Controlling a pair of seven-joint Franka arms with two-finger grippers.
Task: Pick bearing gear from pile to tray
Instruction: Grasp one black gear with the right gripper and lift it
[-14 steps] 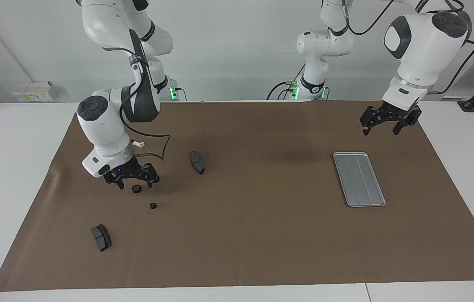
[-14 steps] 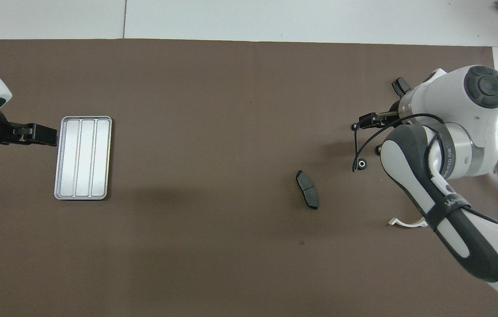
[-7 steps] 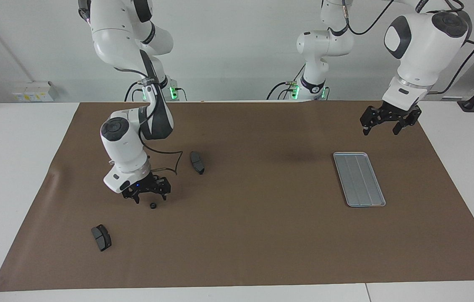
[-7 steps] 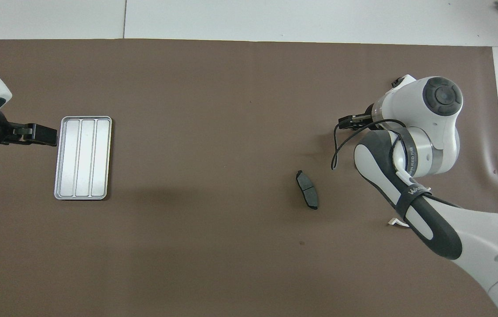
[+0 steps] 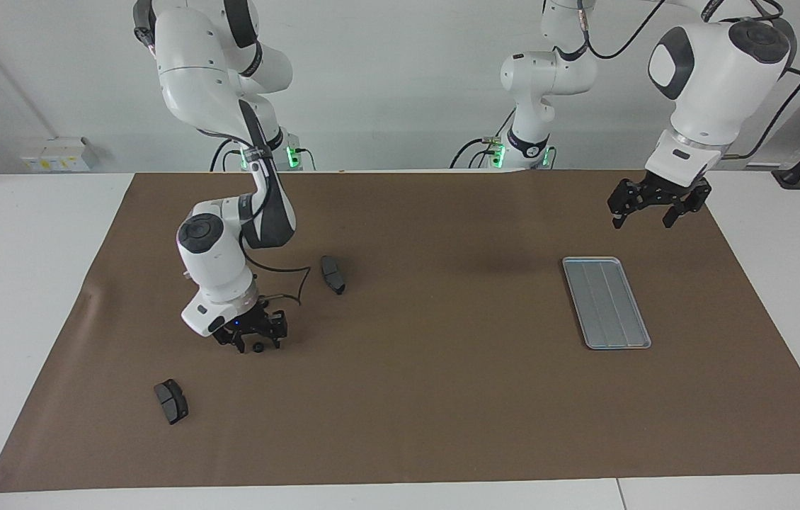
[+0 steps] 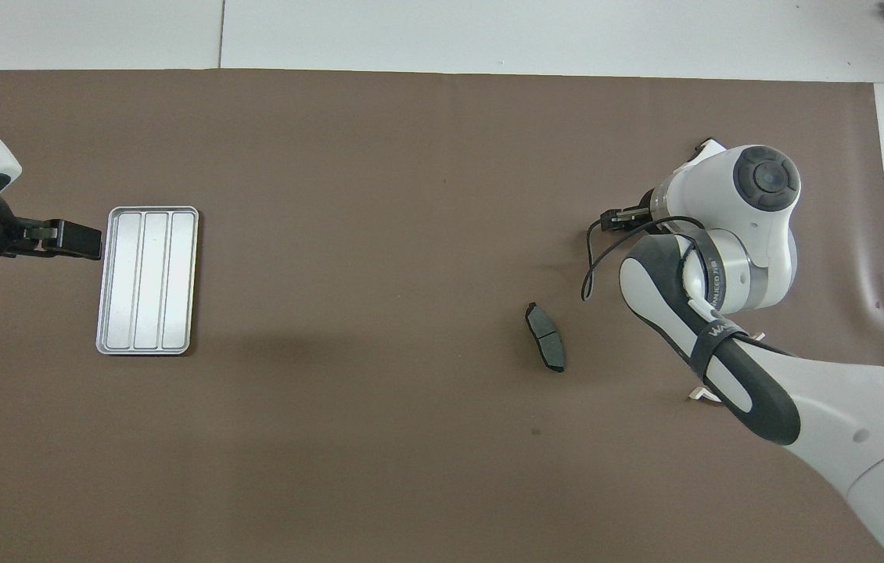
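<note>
A small black bearing gear [image 5: 257, 348] lies on the brown mat at the right arm's end of the table. My right gripper [image 5: 256, 343] is down at the mat with the gear between its open fingers; I cannot tell whether they touch it. In the overhead view the wrist hides the gear. The empty silver tray [image 5: 605, 302] [image 6: 146, 280] lies toward the left arm's end. My left gripper [image 5: 641, 221] [image 6: 74, 238] waits open, raised over the mat beside the tray.
Two dark wedge pads lie on the mat: one [image 5: 333, 275] [image 6: 545, 337] nearer the robots than the gear, one [image 5: 170, 401] farther out. A white bracket [image 6: 700, 395] peeks from under the right arm. A black cable [image 5: 287, 287] loops off the right wrist.
My right gripper came down around the gear. The left arm and the tray stayed still.
</note>
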